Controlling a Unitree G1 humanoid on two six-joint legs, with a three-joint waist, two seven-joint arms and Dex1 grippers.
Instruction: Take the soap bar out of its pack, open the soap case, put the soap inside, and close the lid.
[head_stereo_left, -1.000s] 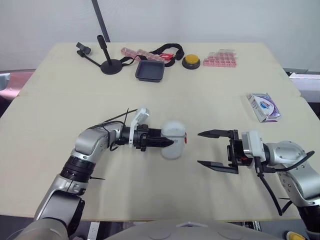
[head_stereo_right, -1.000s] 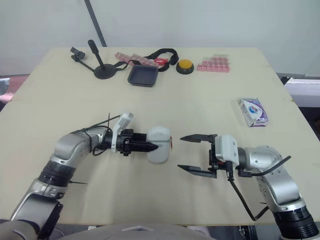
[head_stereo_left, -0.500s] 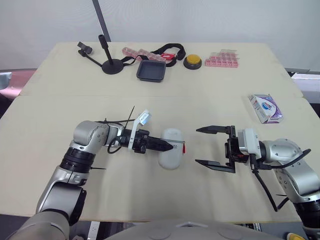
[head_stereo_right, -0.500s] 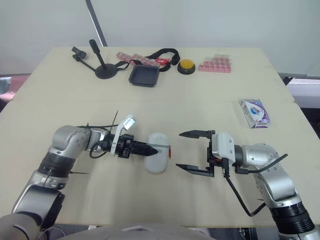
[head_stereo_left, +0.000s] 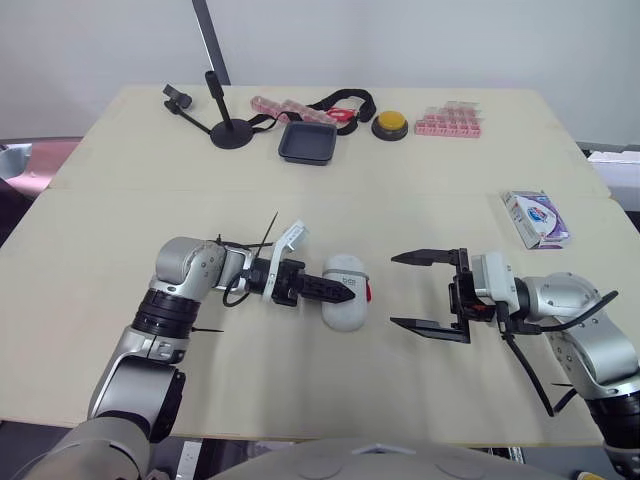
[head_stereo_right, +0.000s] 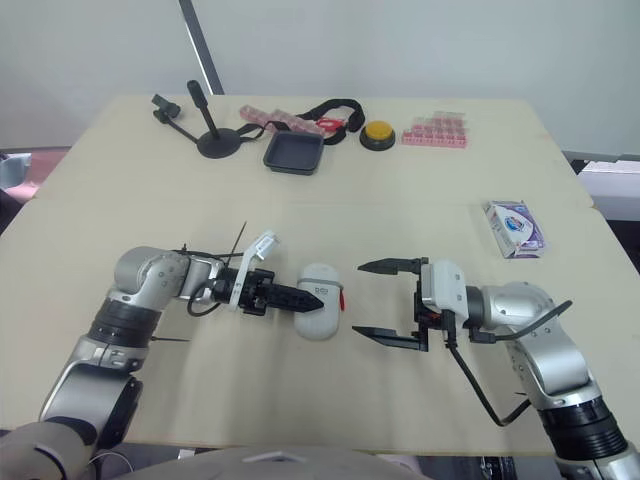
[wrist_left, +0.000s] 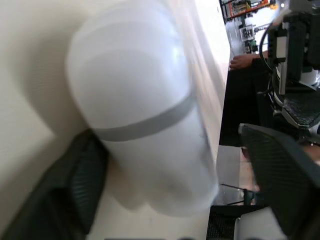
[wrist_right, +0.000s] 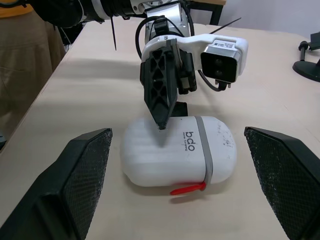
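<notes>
Soap case (head_stereo_left: 348, 312) lies on the surface (head_stereo_left: 300, 200): hard, smooth, likely slippery. Left hand (head_stereo_left: 338, 291) touches it, grip unclear. Right hand (head_stereo_left: 395, 290) gapes; clasp the long sides.

The left end effector (head_stereo_left: 338, 289) has tipped the soap case (head_stereo_left: 346, 309) down flat.

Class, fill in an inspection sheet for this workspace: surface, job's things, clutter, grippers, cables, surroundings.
Surface: beige table, with a seam across its middle.
Job's things: white soap case, shut, lying mid-table; soap pack near the right edge.
Clutter: the far edge holds a stand, black tray, strap, yellow button and pink blocks.
Grippers: left gripper touching the case; right gripper has its jaws open, facing the case, apart from it.
Cables: black cable loops under the right wrist.
Surroundings: pale wall behind the table.
</notes>
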